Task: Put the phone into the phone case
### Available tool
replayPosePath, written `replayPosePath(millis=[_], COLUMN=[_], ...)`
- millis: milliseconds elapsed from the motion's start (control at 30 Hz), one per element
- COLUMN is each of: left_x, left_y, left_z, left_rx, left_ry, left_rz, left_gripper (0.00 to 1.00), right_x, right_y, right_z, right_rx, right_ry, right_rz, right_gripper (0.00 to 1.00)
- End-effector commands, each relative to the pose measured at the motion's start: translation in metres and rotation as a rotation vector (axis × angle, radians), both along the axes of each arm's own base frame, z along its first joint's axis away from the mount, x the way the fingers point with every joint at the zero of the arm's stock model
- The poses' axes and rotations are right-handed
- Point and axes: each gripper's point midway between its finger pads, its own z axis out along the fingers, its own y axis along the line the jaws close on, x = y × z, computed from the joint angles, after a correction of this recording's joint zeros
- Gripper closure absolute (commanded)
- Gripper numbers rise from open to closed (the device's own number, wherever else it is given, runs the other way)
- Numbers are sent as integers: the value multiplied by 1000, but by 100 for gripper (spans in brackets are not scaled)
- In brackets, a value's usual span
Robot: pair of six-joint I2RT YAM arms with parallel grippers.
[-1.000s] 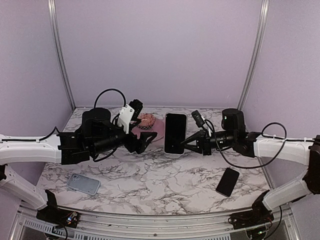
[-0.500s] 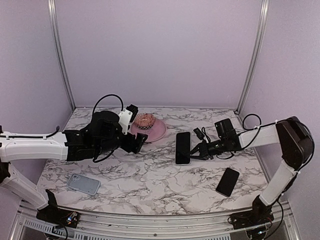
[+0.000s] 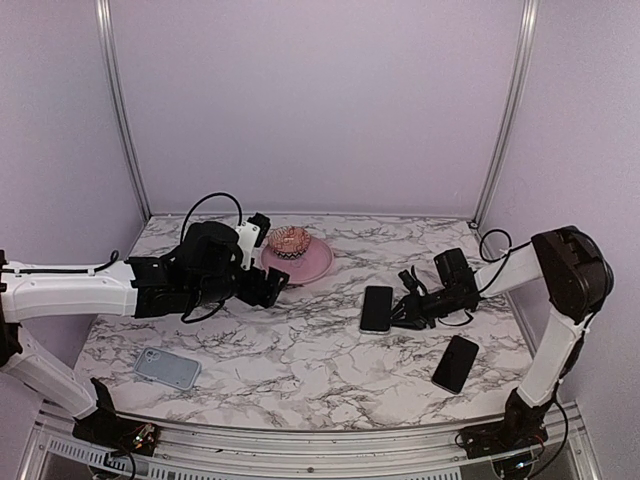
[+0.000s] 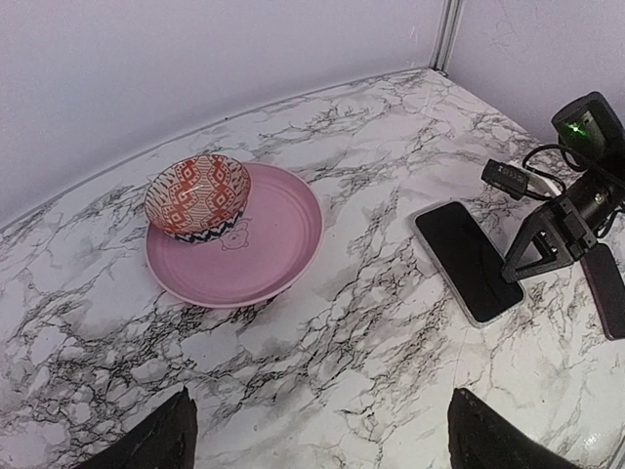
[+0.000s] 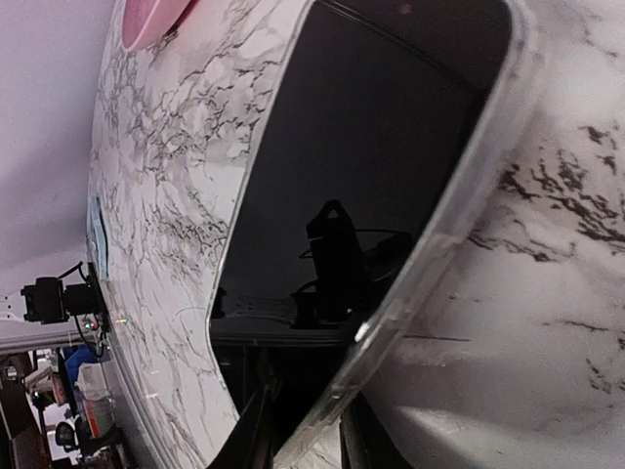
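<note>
Phone (image 3: 376, 308) lies on marble-patterned table (image 3: 300, 350) between lilac walls (image 3: 320, 100).

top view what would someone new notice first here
The phone lies dark screen up, right of the middle of the marble table, with the right gripper letting go of its right edge. Next comes the pink plate at the back, which carries a red patterned bowl. The left gripper is open beside it.

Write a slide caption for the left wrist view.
The phone lies flat on the marble table, right gripper at its edge; patterned bowl sits on a pink plate.
</note>
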Motion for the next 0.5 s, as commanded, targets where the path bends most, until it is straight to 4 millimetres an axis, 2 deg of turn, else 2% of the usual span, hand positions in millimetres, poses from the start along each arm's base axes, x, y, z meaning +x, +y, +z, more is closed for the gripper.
replayPosePath(millis=[0, 133, 300, 400, 467], left_x=[0, -14, -66, -95, -110], left_y=[10, 33, 65, 96, 124], left_z=[-22, -58, -108, -132, -143], left_rx=[44, 122, 127, 159, 203], left_ry=[75, 223, 501, 636, 675], left_rz=[34, 97, 148, 245, 331], left_gripper=[10, 12, 25, 27, 28], right_x=[18, 28, 46, 52, 53], right_y=[-17, -29, -49, -50, -42], right_z=[-8, -2, 26, 45, 55], right_rx=[-127, -230, -446, -555, -568], right_ry=[-50, -92, -206, -275, -301], right_rz=[-39, -57, -81, -80, -62], right_gripper=[74, 69, 66, 64, 63])
